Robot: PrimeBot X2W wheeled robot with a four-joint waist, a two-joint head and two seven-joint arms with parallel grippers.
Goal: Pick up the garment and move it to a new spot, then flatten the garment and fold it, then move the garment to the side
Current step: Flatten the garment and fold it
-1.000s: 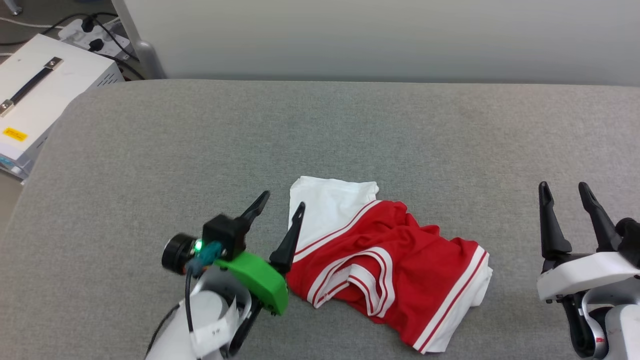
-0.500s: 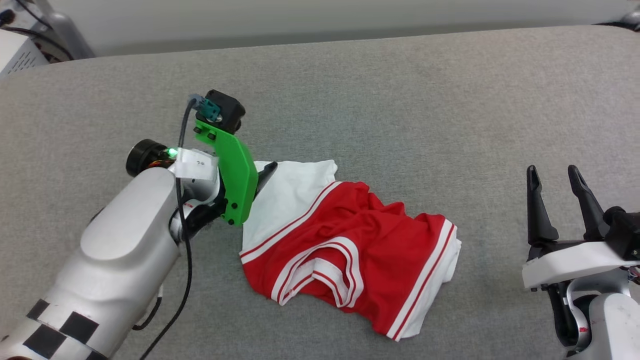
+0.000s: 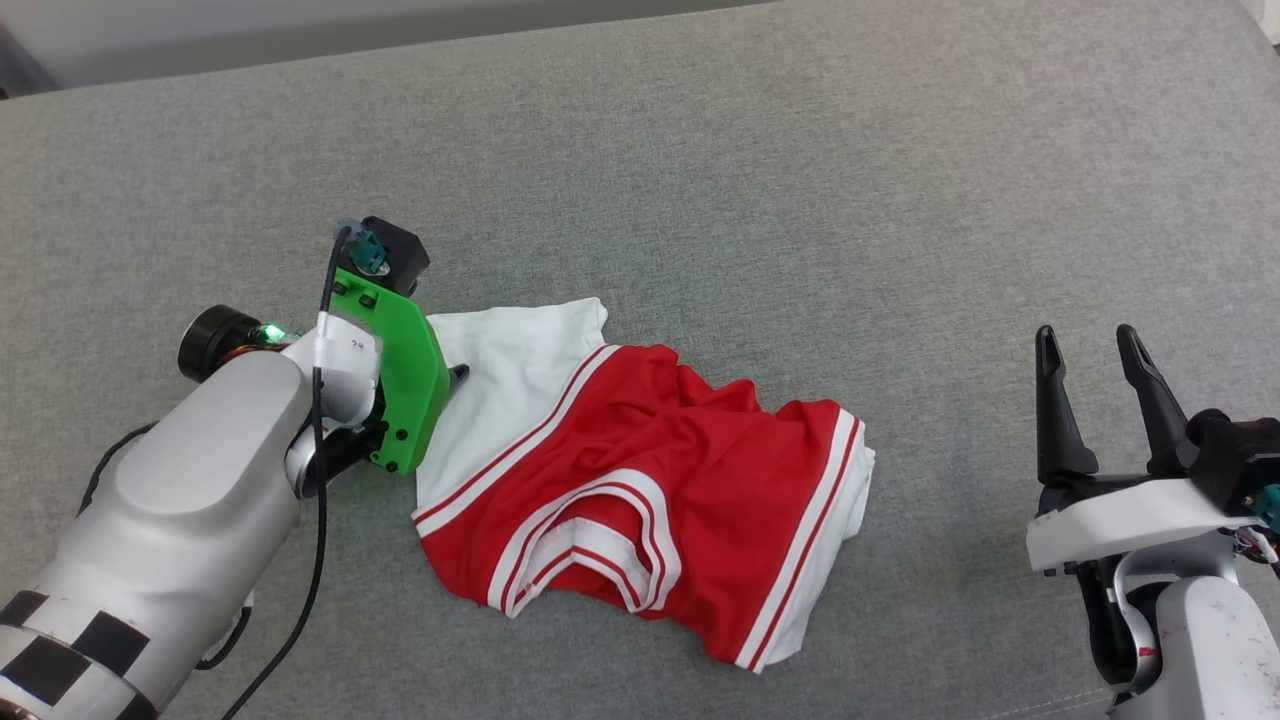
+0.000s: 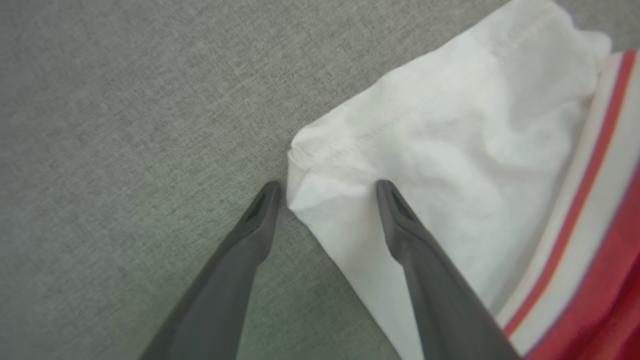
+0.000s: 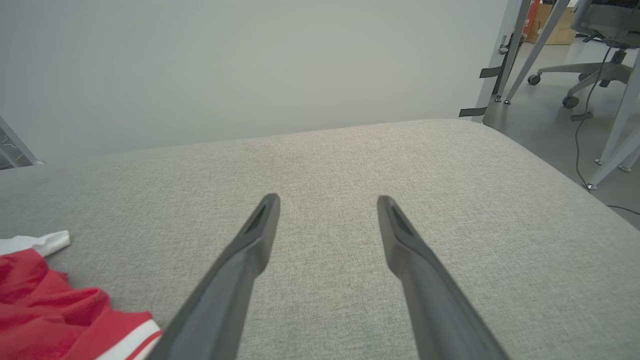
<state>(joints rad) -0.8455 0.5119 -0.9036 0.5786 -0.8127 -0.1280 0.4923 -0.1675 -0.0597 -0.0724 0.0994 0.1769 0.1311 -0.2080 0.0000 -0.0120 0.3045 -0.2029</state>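
Note:
The garment point(image 3: 640, 480), a red jersey shirt with white sleeves and striped trim, lies crumpled on the grey padded surface point(image 3: 760, 200). My left gripper point(image 4: 325, 190) is open and points down at the corner of the white sleeve point(image 4: 430, 145); one finger stands over the cloth and the other over bare surface beside the sleeve's edge. In the head view its fingers are mostly hidden behind the green wrist bracket point(image 3: 405, 385). My right gripper point(image 3: 1088, 365) is open at the lower right, apart from the garment point(image 5: 55, 310), with nothing between its fingers.
The grey surface's far edge meets a pale wall point(image 5: 250, 65). Off its right side stand metal table legs point(image 5: 530, 55) and an office chair point(image 5: 595, 60) on the floor.
The head camera has tilted down and turned, so the whole picture shifted. My left arm has swung from beside the garment to above its white sleeve, fingers pointing down. The right gripper stays open.

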